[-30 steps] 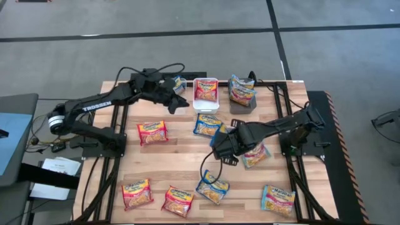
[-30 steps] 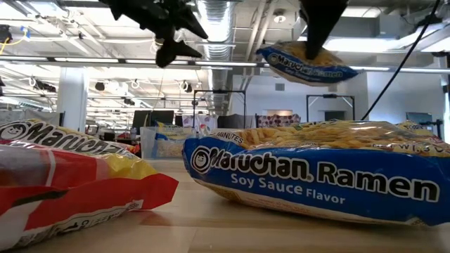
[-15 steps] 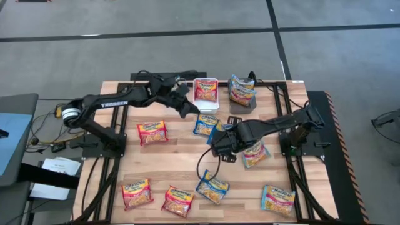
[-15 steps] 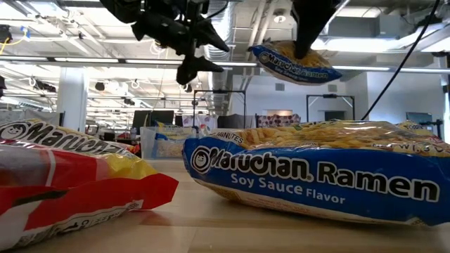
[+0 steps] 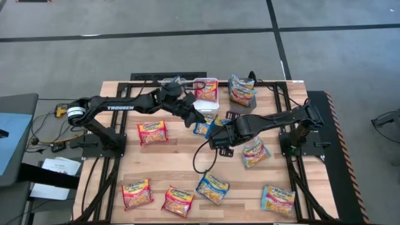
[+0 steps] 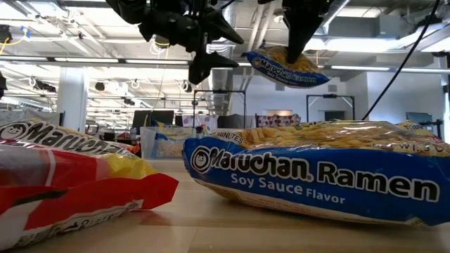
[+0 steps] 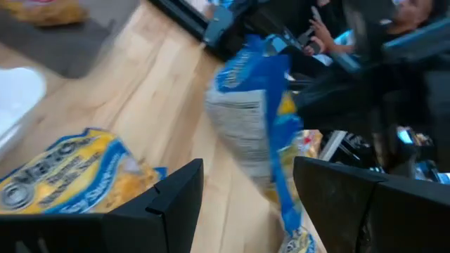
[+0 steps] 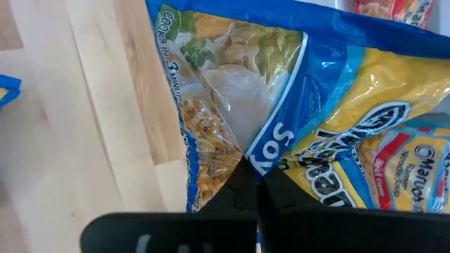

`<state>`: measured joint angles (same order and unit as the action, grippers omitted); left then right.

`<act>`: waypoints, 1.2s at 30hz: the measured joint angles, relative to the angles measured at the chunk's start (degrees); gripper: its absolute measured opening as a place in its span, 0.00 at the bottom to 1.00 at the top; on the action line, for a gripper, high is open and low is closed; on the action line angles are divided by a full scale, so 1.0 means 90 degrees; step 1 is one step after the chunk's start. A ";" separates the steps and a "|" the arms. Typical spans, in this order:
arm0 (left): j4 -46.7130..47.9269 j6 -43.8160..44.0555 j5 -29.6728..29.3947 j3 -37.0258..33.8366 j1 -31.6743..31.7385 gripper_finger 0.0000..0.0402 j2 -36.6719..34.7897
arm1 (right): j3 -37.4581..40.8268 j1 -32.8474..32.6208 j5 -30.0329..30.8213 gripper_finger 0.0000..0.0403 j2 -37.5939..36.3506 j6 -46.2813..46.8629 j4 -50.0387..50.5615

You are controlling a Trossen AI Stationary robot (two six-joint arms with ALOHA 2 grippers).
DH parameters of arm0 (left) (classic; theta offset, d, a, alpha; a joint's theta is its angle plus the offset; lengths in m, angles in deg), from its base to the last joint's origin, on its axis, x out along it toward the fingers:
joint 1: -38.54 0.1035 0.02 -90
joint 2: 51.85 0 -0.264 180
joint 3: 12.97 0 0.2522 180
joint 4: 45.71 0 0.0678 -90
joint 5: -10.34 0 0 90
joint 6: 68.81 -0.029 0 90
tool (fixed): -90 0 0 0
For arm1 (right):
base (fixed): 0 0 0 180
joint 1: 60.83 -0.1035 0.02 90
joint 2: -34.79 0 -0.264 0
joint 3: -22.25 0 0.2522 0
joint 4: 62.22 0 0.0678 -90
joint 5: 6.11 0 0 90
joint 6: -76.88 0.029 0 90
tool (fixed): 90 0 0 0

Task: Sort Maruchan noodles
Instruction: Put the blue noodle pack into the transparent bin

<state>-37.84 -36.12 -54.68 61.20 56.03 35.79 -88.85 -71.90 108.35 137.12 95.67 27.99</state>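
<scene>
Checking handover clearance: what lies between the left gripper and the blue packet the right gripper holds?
Nothing: in the low view only air separates the open left gripper from the blue packet pinched in the right gripper; the left wrist view agrees.

Mid-table crowded: left gripper (image 5: 195,116) and right gripper (image 5: 215,134) with its lifted packet (image 5: 215,128) nearly meet; bare wood (image 5: 181,164) between packet rows passable.

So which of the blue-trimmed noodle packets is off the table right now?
The blue packet pinched in the right end effector, hanging in the air near the table's middle. The other blue ones, like the packet at the front edge, lie flat on the wood or sit in the bins at the back.
</scene>
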 joint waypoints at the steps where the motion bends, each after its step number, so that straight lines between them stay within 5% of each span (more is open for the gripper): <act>1: -0.0004 0.0003 0.0002 -0.0001 -0.0032 0.52 0.0014 | 0.0000 0.0000 0.0001 0.01 0.0001 0.0000 0.0000; 36: -0.0197 0.0108 0.0249 -0.0007 -0.0360 0.52 0.0284 | 0.0000 -0.0002 0.0103 0.01 0.0001 -0.0143 -0.0938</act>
<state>-39.61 -35.15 -52.44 61.13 52.78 38.35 -88.85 -71.92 109.28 137.14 94.38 19.55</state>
